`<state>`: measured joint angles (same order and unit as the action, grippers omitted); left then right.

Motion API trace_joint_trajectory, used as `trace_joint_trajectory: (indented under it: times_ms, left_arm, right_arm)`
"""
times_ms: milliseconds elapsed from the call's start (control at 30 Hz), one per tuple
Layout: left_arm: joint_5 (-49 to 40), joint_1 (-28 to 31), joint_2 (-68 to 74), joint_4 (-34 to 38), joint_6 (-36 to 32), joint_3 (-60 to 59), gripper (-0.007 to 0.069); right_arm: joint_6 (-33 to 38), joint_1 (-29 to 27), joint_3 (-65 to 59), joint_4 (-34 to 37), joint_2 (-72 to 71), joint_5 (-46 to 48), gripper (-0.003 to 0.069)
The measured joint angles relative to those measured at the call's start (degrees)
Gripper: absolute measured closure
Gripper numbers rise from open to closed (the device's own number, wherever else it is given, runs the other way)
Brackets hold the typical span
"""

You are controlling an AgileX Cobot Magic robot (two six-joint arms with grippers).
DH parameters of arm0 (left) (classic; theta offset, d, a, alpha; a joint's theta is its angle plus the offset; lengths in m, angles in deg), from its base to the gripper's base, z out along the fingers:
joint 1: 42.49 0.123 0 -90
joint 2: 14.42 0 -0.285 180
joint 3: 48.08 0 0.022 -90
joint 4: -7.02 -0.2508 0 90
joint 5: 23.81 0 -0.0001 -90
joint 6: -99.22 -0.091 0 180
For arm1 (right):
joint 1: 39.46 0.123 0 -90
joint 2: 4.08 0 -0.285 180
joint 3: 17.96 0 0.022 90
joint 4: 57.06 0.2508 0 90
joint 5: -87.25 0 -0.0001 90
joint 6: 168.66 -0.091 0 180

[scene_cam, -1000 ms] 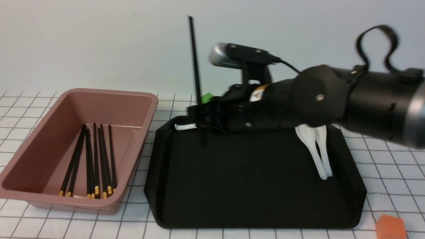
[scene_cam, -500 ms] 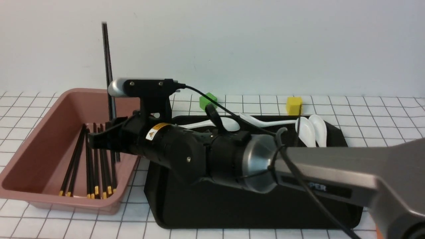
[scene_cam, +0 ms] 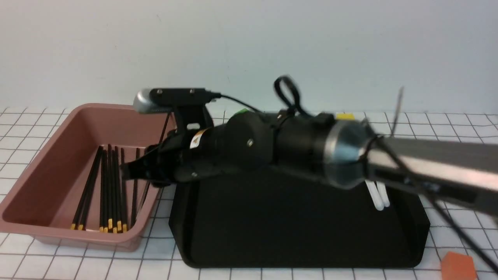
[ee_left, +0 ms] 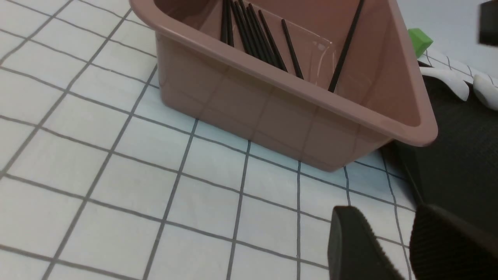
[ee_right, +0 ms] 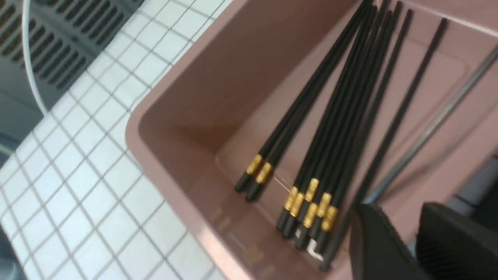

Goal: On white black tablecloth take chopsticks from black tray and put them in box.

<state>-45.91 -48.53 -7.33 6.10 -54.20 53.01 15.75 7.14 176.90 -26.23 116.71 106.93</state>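
The right hand (ee_right: 398, 217) hovers over the box (scene_cam: 50, 155), by the box wall nearest the black tray (scene_cam: 295, 225). Its fingers are a little apart with nothing between them. One chopstick (ee_left: 344, 50) leans tilted inside the box against that same wall. The other chopsticks (scene_cam: 111, 186) lie flat, side by side on the box floor, yellow ends toward the box's near end. The left hand (ee_left: 389, 217) hangs over the surface (ee_left: 116, 175) near the box's near corner, fingers slightly parted and empty. The tray sits just beside the box.
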Motion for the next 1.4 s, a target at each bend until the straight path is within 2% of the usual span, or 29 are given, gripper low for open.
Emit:
trace_joint_trajectory:
  times_ms: [33, 67, 133, 267, 433, 567, 767, 867, 1133, 1200, 1400]
  left_arm:
    - [0.0, 0.0, 0.0, 0.0, 0.0, 0.0, 0.0385]
    - [0.0, 0.0, 0.0, 0.0, 0.0, 0.0, 0.0385]
    - [0.0, 0.0, 0.0, 0.0, 0.0, 0.0, 0.0385]
    - [0.0, 0.0, 0.0, 0.0, 0.0, 0.0, 0.0385]
    - [0.0, 0.0, 0.0, 0.0, 0.0, 0.0, 0.0385]
    - [0.0, 0.0, 0.0, 0.0, 0.0, 0.0, 0.0385]
    - [0.0, 0.0, 0.0, 0.0, 0.0, 0.0, 0.0385]
    - [0.0, 0.0, 0.0, 0.0, 0.0, 0.0, 0.0385]
    - [0.0, 0.0, 0.0, 0.0, 0.0, 0.0, 0.0385]
    - [0.0, 0.0, 0.0, 0.0, 0.0, 0.0, 0.0385]
    - [0.0, 0.0, 0.0, 0.0, 0.0, 0.0, 0.0385]
  right_arm:
    - [0.4, -0.4, 0.0, -0.4, -0.8, 1.8, 0.0496]
    - [1.3, -2.0, 0.1, -2.1, -4.8, 6.2, 0.0545]
    - [2.4, -3.5, 0.1, -3.9, -8.4, 10.2, 0.0592]
    - [3.7, -6.0, 0.5, -8.0, -14.8, 13.6, 0.0661]
    - [3.7, -6.8, 0.6, -9.3, -15.7, 18.4, 0.0672]
    - [3.7, -6.8, 0.5, -10.9, -16.4, 28.9, 0.0672]
    - [2.9, -6.8, 0.5, -17.0, -23.4, 39.5, 0.0672]
    - [-0.6, -6.8, -1.1, -21.7, -31.6, 42.7, 0.0671]
    - [-8.3, -6.8, -15.1, -30.4, -52.0, 40.4, 0.0666]
    - [-10.0, -6.8, -25.4, -32.4, -60.4, 34.1, 0.0664]
    - [-11.3, -6.8, -51.5, -31.7, -75.6, 16.6, 0.0659]
